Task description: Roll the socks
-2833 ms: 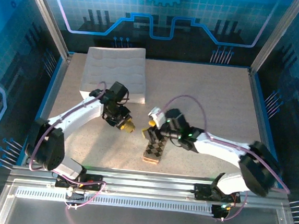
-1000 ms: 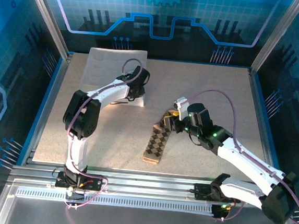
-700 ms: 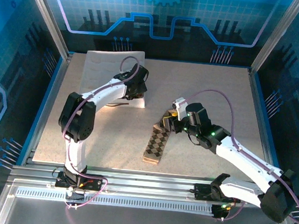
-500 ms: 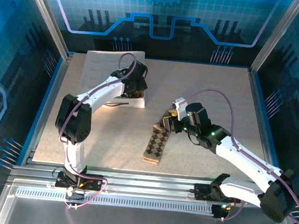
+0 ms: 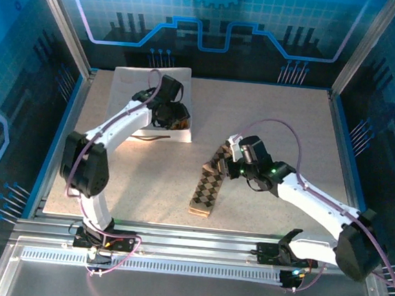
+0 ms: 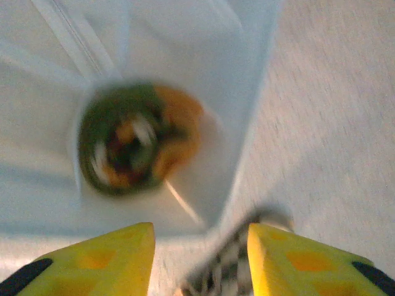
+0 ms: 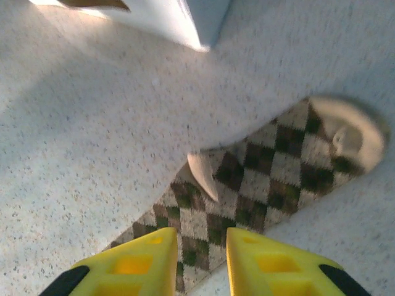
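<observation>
Drop-off done | green sock (image 6: 139, 139), carried over rolled, now lies in white tray (image 6: 43, 185) by its near corner | my left gripper (image 6: 197, 259) hangs spread, empty | argyle sock (image 7: 271, 166) flat, apart from tray off that corner; my right gripper (image 7: 200, 246) above, slightly parted, empty | it's next

— Where's the rolled sock (image 6: 139, 139)?
— In the tray (image 5: 135, 90), upper left of the overhead frame, near its lower right corner.
— And the flat sock (image 5: 206, 188)?
— On the table (image 5: 283, 114), mid-frame, lower right of the tray and apart from it.
</observation>
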{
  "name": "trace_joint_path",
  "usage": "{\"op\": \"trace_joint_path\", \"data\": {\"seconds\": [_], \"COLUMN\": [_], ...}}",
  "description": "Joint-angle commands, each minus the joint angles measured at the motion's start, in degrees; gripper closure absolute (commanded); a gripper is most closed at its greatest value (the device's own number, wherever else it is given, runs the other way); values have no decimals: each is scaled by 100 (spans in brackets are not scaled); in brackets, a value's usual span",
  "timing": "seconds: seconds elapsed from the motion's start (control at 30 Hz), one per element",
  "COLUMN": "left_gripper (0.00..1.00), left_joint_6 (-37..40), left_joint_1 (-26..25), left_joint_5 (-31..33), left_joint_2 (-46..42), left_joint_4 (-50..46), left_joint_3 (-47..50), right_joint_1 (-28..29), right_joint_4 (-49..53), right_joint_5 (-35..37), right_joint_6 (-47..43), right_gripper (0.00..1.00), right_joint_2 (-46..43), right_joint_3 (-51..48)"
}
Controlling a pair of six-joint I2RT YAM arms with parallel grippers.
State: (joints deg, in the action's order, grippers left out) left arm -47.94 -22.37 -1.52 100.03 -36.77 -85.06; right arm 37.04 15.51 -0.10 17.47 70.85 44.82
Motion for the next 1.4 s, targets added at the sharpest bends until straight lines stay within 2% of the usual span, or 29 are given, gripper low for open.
{"op": "trace_joint_path", "data": {"seconds": [0.0, 0.07, 0.13, 0.2, 0.27, 0.3, 0.37, 0.43, 0.57, 0.7, 0.87, 1.0, 1.13, 1.23, 1.37], "left_gripper": [62, 63, 63, 64, 63, 63, 63, 63, 62, 62, 65, 66, 66, 63, 54], "left_joint_6": [-38, -389, -801, -1186, -1358, -1393, -1500, -1618, -1676, -1924, -2140, -2099, -1841, -1553, -1631], "left_joint_1": [-292, -539, -785, -1016, -1225, -1350, -1514, -1603, -1810, -1860, -1723, -1328, -1021, -1008, -1023], "left_joint_5": [-1295, -1703, -1872, -1926, -1916, -1864, -1764, -1748, -1415, -1177, -702, -448, -648, -822, -796], "left_joint_2": [-533, -741, -911, -905, -672, -500, -172, 177, 830, 1387, 1592, 1302, 1115, 1161, 836], "left_joint_4": [-225, 31, 426, 897, 1071, 1121, 1179, 1353, 1196, 1097, 747, 674, 1067, 1045, 883], "left_joint_3": [628, 1302, 1885, 2259, 2248, 2158, 1954, 1759, 1092, 815, 981, 1421, 1667, 1393, 1264], "right_joint_1": [-52, 183, 730, 1437, 1858, 2037, 1995, 1807, 1676, 1657, 1656, 1664, 1699, 1723, 1846], "right_joint_4": [229, 42, -205, -664, -1454, -1733, -1682, -1368, -1839, -1838, -1882, -2051, -2080, -1805, -1797], "right_joint_5": [-648, -802, -452, -3, -20, 231, 648, 911, 1089, 1122, 881, 360, -464, -1016, -1056], "right_joint_6": [-17, -277, -682, -1344, -1968, -2182, -2097, -1768, -1125, -730, -841, -1548, -2741, -3802, -4825], "right_gripper": [75, 75, 70, 62, 52, 46, 43, 45, 46, 48, 47, 46, 43, 41, 38], "right_joint_2": [165, 48, -272, -776, -1394, -1617, -1678, -1568, -1766, -1616, -1548, -1350, -967, -588, 9], "right_joint_3": [-262, -530, -927, -1506, -2212, -2449, -2377, -2033, -2141, -2118, -2117, -2111, -1897, -1652, -1449]}}
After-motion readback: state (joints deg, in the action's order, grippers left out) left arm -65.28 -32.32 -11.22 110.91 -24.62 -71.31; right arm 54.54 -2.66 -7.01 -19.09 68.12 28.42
